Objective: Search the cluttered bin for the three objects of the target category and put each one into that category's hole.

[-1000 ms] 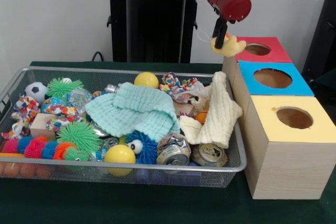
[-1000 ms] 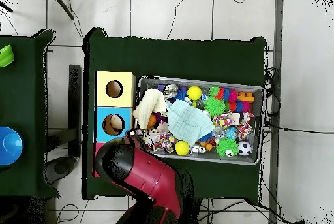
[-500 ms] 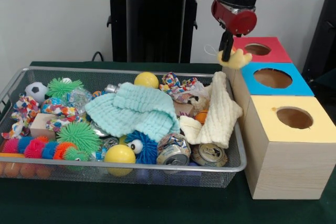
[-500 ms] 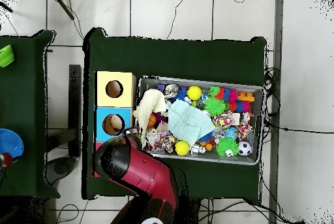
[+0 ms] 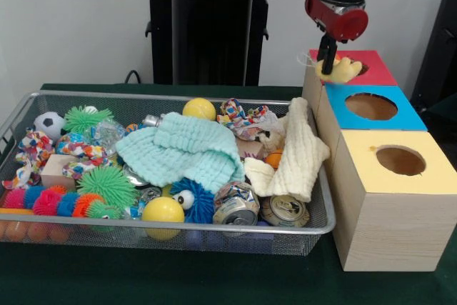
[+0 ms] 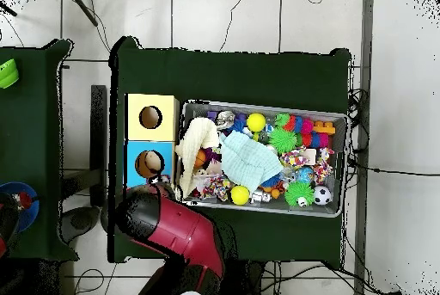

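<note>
My gripper point(image 5: 330, 58) hangs from the red and black arm over the red box point(image 5: 371, 68) at the back right. It is shut on a pale yellow soft toy point(image 5: 341, 70), which dangles just above the left side of the red box's round hole. In the overhead view the red arm point(image 6: 168, 227) covers the red box and the gripper. The wire bin point(image 5: 325, 221) holds cloths, balls, crushed cans, spiky toys and knotted ropes. Beside it stand the blue box point(image 5: 371, 108) and the yellow box point(image 5: 400, 162), each with a round hole.
A mint knitted cloth point(image 5: 187, 148) and a cream cloth point(image 5: 298, 153) lie across the middle and right of the bin. Two crushed cans point(image 5: 260, 208) rest at its front right. The robot's black pedestal point(image 5: 211, 23) stands behind the bin. A second green table point(image 6: 30, 145) is at the overhead view's left.
The gripper has carried the yellow soft toy to the right, from beside the red box's left edge to over its hole. In the overhead view the arm swung left.
</note>
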`<state>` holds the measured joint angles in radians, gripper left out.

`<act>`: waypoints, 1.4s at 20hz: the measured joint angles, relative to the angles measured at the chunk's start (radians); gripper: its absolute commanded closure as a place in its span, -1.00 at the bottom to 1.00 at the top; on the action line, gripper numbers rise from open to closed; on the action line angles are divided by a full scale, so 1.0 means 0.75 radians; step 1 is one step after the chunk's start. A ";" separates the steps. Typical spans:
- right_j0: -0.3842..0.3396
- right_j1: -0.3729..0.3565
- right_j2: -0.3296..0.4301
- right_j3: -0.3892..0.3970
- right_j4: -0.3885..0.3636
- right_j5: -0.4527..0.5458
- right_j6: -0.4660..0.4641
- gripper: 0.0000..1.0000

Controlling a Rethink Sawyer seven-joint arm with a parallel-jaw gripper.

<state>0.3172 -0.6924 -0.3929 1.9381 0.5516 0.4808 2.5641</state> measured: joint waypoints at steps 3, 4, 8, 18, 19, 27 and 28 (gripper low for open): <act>0.006 -0.018 0.000 0.000 0.000 0.062 0.000 1.00; 0.006 -0.020 0.000 0.000 0.000 0.069 0.000 1.00; 0.002 -0.037 0.005 0.002 0.000 0.104 0.000 1.00; -0.089 -0.032 0.141 0.057 0.019 0.034 0.000 1.00; -0.107 -0.029 0.166 0.066 0.023 0.011 0.000 1.00; -0.359 -0.043 0.395 0.142 0.050 -0.012 0.000 1.00; -0.383 -0.043 0.414 0.143 0.049 0.002 0.000 1.00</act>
<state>0.0300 -0.7244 -0.0822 2.0456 0.5887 0.4824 2.5641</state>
